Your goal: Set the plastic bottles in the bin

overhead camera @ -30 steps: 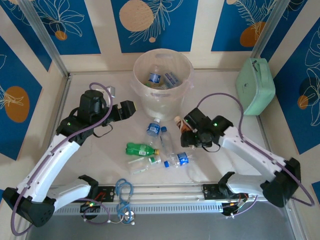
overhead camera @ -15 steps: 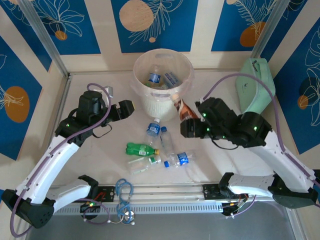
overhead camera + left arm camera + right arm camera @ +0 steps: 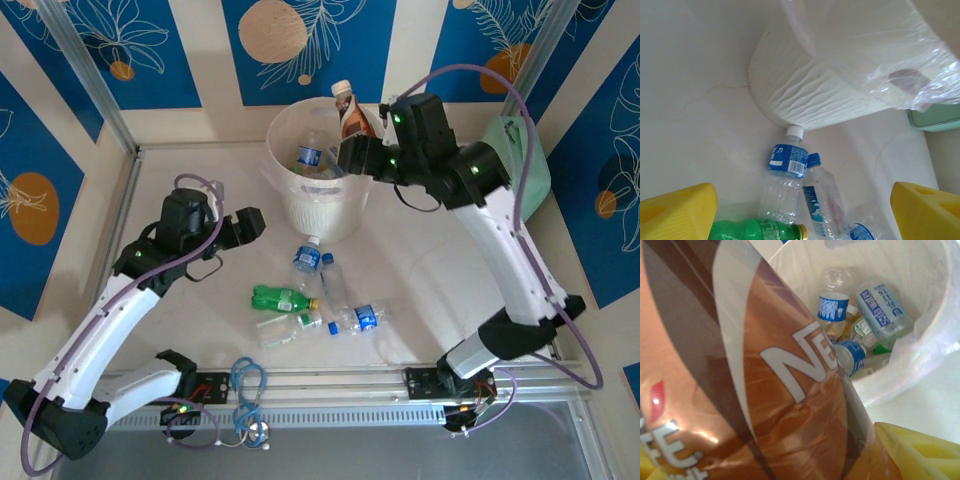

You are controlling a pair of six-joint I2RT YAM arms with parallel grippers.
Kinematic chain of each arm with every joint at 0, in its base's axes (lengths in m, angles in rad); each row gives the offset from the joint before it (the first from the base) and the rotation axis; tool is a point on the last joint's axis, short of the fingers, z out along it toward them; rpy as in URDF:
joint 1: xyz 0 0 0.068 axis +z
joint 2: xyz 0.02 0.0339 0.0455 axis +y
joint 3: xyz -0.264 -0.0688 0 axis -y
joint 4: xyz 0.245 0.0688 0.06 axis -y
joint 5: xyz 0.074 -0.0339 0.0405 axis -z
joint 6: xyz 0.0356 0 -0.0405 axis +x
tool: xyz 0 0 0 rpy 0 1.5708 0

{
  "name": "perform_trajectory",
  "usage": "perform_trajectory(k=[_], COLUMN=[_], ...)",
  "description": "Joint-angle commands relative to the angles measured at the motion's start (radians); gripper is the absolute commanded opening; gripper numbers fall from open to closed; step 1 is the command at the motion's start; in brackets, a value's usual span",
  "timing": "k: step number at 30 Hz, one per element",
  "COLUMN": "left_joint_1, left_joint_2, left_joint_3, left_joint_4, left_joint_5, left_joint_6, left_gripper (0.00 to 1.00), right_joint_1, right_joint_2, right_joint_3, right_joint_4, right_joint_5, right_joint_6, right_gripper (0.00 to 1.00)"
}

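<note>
We saw the right tool point(image 3: 358, 152) raised over the bin point(image 3: 322, 208), closed on the brown-labelled bottle point(image 3: 349, 116). The bottle stood nearly upright with its pale cap on top, above the bin's right rim. In the right wrist view its brown label point(image 3: 765, 390) took up most of the picture, with one yellow finger point(image 3: 920, 452) at the lower right. Beyond it, inside the bin point(image 3: 940, 315), lay several clear bottles with blue labels point(image 3: 832, 307).

The left tool point(image 3: 250, 223) hung well above the table point(image 3: 210, 310), left of the bin, with its jaws wide apart and nothing between them. Its yellow fingers point(image 3: 677, 212) framed the loose bottles in the left wrist view.

Five bottles lay on the table in front of the bin. A white-capped clear bottle point(image 3: 306, 258) touched the bin's base with its cap, and a blue-capped one point(image 3: 333, 285) lay just beside it. A green bottle point(image 3: 282, 298) lay nearer to us. A mint-green case point(image 3: 535, 180) leaned against the right wall.
</note>
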Motion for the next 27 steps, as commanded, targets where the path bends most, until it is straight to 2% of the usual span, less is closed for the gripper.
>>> perform_trajectory(k=[1,5,11,16,22,27], left_joint_1=[0.012,0.012,0.012,0.010,0.009,-0.002], left_joint_2=[-0.036,-0.073,-0.090,-0.059,-0.014,-0.014], left_joint_3=[-0.035,-0.105,-0.203,-0.221,-0.241,-0.263], left_joint_4=[-0.069,-0.094,-0.083,-0.056,0.000,-0.027], left_joint_5=[-0.049,-0.053,-0.024,0.002,0.043,0.021], left_joint_6=[-0.043,-0.092,-0.121,-0.101,-0.092,-0.142], left_gripper=[0.89,0.90,0.88,0.88,0.86,0.84], right_joint_1=[-0.044,-0.086,-0.104,-0.104,-0.048,0.077], right_joint_2=[0.061,0.164,0.320,0.380,0.252,0.045], right_joint_3=[0.029,0.110,0.330,0.460,0.336,0.071], right_joint_4=[0.056,0.053,-0.043,-0.114,-0.083,-0.022], right_joint_5=[-0.067,-0.124,-0.114,-0.097,-0.052,0.052], right_joint_6=[-0.010,-0.013,-0.040,-0.058,-0.071,-0.092], right_gripper=[0.72,0.74,0.89,0.91,0.90,0.90])
